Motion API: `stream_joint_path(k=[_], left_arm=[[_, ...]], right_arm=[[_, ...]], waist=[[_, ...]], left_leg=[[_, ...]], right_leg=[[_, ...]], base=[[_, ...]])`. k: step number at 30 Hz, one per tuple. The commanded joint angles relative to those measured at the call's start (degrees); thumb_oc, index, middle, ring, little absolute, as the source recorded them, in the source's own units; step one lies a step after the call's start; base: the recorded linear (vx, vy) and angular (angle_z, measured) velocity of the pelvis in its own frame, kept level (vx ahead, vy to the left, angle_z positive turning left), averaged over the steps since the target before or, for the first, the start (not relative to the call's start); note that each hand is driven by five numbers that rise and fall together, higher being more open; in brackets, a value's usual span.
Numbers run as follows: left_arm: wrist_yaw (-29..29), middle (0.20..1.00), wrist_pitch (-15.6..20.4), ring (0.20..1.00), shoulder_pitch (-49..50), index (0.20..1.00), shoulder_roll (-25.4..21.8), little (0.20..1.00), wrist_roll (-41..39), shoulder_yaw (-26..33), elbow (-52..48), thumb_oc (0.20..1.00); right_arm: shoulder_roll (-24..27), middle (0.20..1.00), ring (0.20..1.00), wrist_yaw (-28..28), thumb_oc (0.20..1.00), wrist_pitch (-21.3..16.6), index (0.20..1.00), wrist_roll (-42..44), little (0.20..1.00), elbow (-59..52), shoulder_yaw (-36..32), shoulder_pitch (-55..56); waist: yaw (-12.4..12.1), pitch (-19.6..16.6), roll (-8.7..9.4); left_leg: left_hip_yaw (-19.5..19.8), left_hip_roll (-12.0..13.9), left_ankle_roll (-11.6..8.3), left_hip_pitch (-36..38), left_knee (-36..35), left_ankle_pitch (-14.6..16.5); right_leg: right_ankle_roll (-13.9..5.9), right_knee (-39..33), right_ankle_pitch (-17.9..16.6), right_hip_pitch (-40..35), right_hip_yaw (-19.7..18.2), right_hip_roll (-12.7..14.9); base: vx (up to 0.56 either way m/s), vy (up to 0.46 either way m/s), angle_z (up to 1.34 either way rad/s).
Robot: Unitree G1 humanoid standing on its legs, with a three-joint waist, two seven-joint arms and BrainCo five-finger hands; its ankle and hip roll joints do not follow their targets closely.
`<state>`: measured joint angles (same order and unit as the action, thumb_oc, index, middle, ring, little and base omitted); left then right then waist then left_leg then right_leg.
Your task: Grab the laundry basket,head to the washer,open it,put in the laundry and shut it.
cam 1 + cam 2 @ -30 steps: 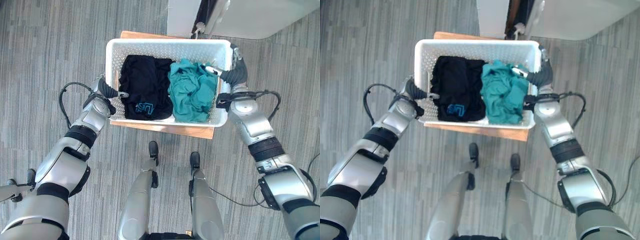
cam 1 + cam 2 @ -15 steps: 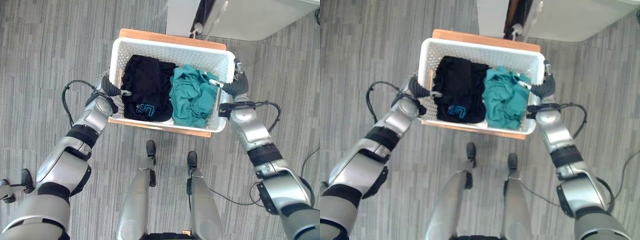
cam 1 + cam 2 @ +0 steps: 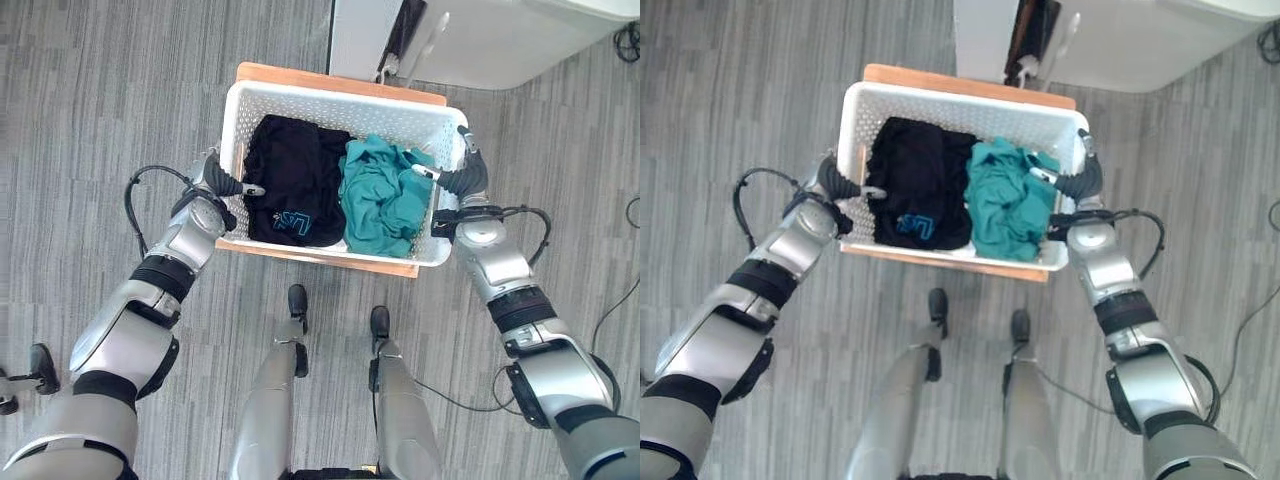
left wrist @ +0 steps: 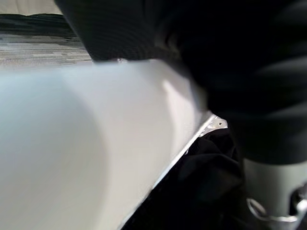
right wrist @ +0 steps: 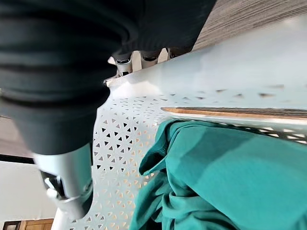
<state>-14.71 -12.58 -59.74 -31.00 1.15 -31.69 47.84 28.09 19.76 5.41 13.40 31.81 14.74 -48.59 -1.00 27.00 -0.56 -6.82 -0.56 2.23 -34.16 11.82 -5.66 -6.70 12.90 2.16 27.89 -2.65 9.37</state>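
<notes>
A white perforated laundry basket point(image 3: 340, 106) sits over a small wooden table point(image 3: 330, 78) straight in front of me. Inside lie a black garment point(image 3: 295, 190) on the left and a teal garment point(image 3: 385, 200) on the right. My left hand point(image 3: 215, 180) is open around the basket's left rim point(image 4: 72, 143), thumb inside beside the black cloth point(image 4: 201, 187). My right hand point(image 3: 462, 180) is open around the right rim, its thumb point(image 5: 67, 177) inside the wall point(image 5: 124, 158) by the teal cloth point(image 5: 230, 182) and its fingers curled over the outside.
A white washer point(image 3: 490, 40) stands just beyond the basket at the upper right, with a dark gap point(image 3: 405, 22) along its left part. Grey striped carpet point(image 3: 100, 90) surrounds the table on the left and near sides.
The whole picture has shifted and turned slightly. More of the wooden table's far edge now shows beyond the basket. Both hands stay open at the rims.
</notes>
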Motion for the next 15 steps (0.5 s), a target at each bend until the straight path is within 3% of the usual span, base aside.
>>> stream_joint_path(k=[1,8,12,15], left_arm=[[1.0,1.000,1.3,1.000,0.5,1.000,4.9,1.000,3.5,-1.2,3.4,1.000],[0.5,1.000,0.8,1.000,-0.4,1.000,6.2,1.000,4.4,-1.5,4.7,1.000],[-0.1,1.000,0.5,1.000,-0.4,1.000,6.3,1.000,4.6,-1.5,4.8,1.000],[-0.5,1.000,0.4,1.000,0.0,1.000,6.3,1.000,4.0,-1.6,4.5,1.000]], right_arm=[[2.6,1.000,1.000,0.5,1.000,-0.1,1.000,-8.6,1.000,-3.8,0.8,-4.1],[5.3,1.000,1.000,3.6,1.000,1.2,1.000,-13.4,1.000,-8.2,-1.4,-7.3],[4.6,1.000,1.000,6.0,1.000,0.7,1.000,-13.1,1.000,-11.7,-4.2,-6.4],[3.1,1.000,1.000,4.2,1.000,2.1,1.000,-11.9,1.000,-10.9,-3.2,-3.9]], waist=[[-1.8,-0.3,-1.83],[-1.7,-0.6,-1.35],[-1.6,-0.9,-1.11],[-1.6,-0.6,-0.73]], left_leg=[[6.4,-0.3,-1.26,-3.4,10.5,13.0],[6.9,-0.4,-1.19,-3.2,10.4,13.3],[7.1,-0.4,-1.23,-3.5,10.3,13.2],[7.2,-0.3,-1.27,-3.5,10.4,13.2]], right_leg=[[-1.39,-4.3,-6.4,1.2,2.3,4.7],[-1.30,-4.5,-6.3,0.7,2.7,4.7],[-1.21,-4.5,-6.2,0.9,2.7,4.5],[-1.04,-4.4,-6.2,1.0,2.6,4.4]], base=[[0.00,0.000,0.00],[0.00,0.000,0.00],[0.00,0.000,0.00],[-0.01,-0.006,0.01]])
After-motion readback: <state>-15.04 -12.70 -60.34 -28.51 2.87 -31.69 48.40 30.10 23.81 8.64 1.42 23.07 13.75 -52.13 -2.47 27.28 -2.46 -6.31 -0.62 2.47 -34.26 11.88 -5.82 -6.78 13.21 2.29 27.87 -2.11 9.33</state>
